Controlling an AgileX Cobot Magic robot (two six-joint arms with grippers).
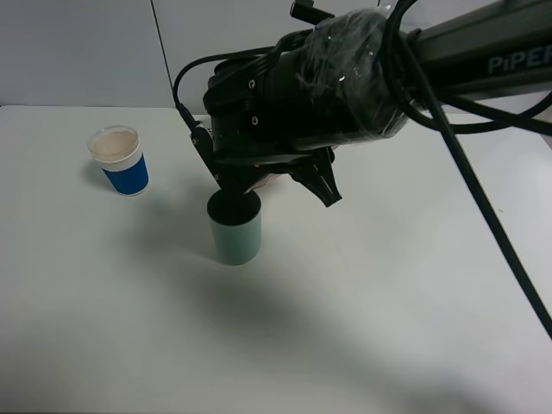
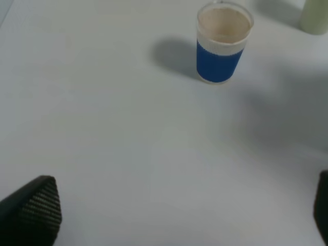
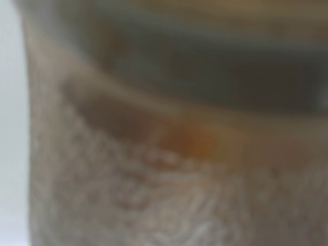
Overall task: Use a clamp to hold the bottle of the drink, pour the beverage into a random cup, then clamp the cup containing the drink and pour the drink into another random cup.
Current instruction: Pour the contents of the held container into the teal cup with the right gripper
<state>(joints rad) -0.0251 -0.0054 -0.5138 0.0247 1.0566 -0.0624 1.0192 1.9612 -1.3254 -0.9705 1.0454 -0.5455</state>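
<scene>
Looming closest is the right arm [image 1: 362, 78], slung across the middle with its cable [image 1: 483, 198] trailing down one side. Its right end effector [image 1: 274, 185] seems pressed onto the bottle [image 3: 169, 154], which fills the wrist view as a brown blur and hangs tipped right over the teal cup [image 1: 235, 228]. My worry is the dark fingertip [image 1: 216, 172] sitting at that cup's rim: a nudge during the pour would probably slide or topple so light a tumbler, and a stream aimed at so narrow a mouth could easily land on the bench [image 1: 388, 328]. How much beverage is in the cup I cannot tell, since the arm covers most of its mouth. Open bench lies all round the teal cup, widest on the near and right sides. Off to the side, the left end effector [image 2: 177, 215] is spread wide, holding nothing, above bare surface. Farther off, well apart, stands the blue cup [image 1: 121, 161], close to the bench's back edge.
</scene>
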